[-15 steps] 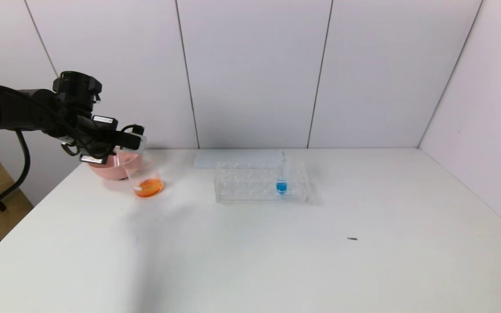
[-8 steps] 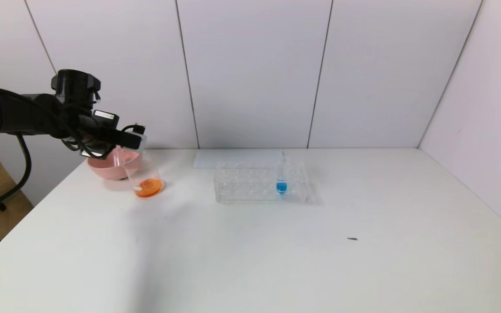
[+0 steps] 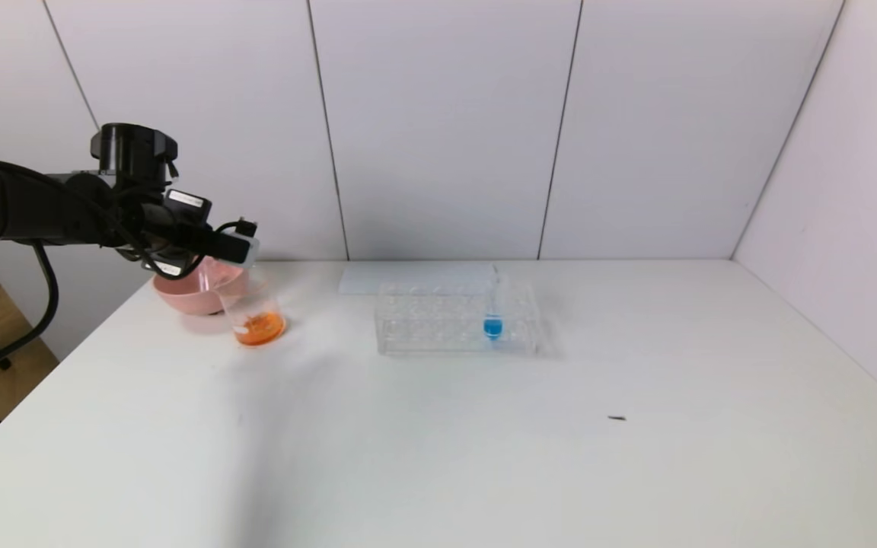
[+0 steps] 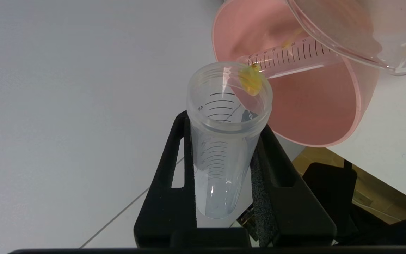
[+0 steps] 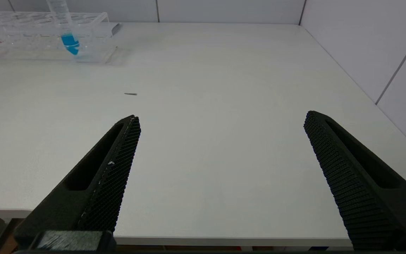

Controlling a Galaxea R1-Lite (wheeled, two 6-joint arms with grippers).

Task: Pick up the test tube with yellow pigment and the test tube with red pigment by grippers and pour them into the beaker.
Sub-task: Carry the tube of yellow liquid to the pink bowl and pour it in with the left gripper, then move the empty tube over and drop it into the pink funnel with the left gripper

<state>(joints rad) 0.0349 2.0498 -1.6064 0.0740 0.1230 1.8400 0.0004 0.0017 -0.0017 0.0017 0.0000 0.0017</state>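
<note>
Above the pink bowl (image 3: 199,293) and the beaker (image 3: 256,308), at the far left of the table (image 3: 484,441), the left gripper (image 3: 244,245) is closed on a clear tube (image 4: 226,141) that lies almost level, its mouth toward the beaker. I judge this tube to be the test tube with yellow pigment, now nearly empty: only a small yellow drop (image 4: 250,80) clings at its rim. That drop could fall outside the beaker, on the table or into the bowl, if the arm turns back too quickly or its mouth is not truly over the beaker's rim. The smooth tube could also slide between the jaws while it is tilted. The beaker holds a shallow orange liquid (image 3: 259,329), so both colours seem already mixed there. Inside the bowl lies another marked tube (image 4: 291,56), which looks empty; it may be the red one, but I cannot be sure. The rack (image 3: 457,318) in the middle keeps one tube with blue liquid (image 3: 492,326), upright. The right gripper (image 5: 220,148) waits with jaws wide apart, over the near right part of the table, holding nothing.
</note>
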